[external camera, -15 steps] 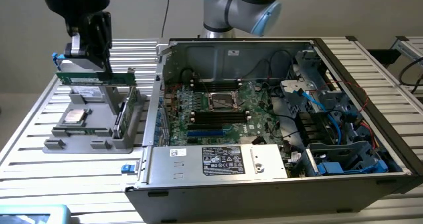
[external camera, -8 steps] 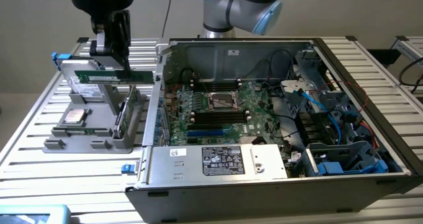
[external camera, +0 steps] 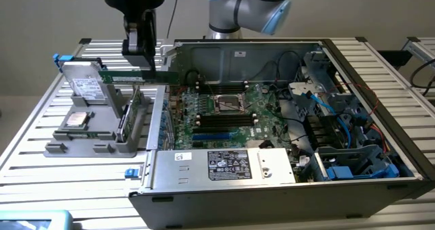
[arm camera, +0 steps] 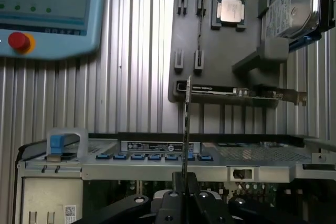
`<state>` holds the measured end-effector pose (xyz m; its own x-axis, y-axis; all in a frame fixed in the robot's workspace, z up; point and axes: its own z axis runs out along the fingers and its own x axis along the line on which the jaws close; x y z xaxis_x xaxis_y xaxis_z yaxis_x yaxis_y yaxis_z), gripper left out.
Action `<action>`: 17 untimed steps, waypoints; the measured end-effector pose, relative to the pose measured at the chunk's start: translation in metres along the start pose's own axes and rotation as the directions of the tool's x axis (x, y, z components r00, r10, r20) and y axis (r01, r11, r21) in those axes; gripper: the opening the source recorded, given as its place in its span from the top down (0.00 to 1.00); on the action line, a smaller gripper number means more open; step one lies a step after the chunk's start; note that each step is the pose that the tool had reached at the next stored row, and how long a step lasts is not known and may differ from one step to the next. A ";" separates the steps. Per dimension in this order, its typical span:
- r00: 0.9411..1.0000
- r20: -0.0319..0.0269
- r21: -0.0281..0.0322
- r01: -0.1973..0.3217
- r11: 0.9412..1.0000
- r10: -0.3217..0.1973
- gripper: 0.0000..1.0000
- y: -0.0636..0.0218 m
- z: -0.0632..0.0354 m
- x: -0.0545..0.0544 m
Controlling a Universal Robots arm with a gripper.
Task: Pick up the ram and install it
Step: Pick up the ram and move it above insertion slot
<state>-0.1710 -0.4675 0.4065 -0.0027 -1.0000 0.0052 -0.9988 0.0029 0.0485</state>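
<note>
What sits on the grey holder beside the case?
A processor, a hard drive and a card standing on edge; the drive covers the holder's corner below it.

In the upper left of the exterior view we see the ram, a long, narrow green circuit-board stick, lifted in the gripper, which clamps its top edge near the middle. It hangs level, standing on its long edge. From the wrist we see it edge-on, a thin line.
</note>
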 end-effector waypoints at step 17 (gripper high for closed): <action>1.000 -0.003 0.000 -0.002 1.000 0.002 0.87 -0.0650 -0.0009 -0.007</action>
<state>-0.1060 -0.4610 0.4042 -0.0048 -1.0000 0.0082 -0.9988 0.0052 0.0482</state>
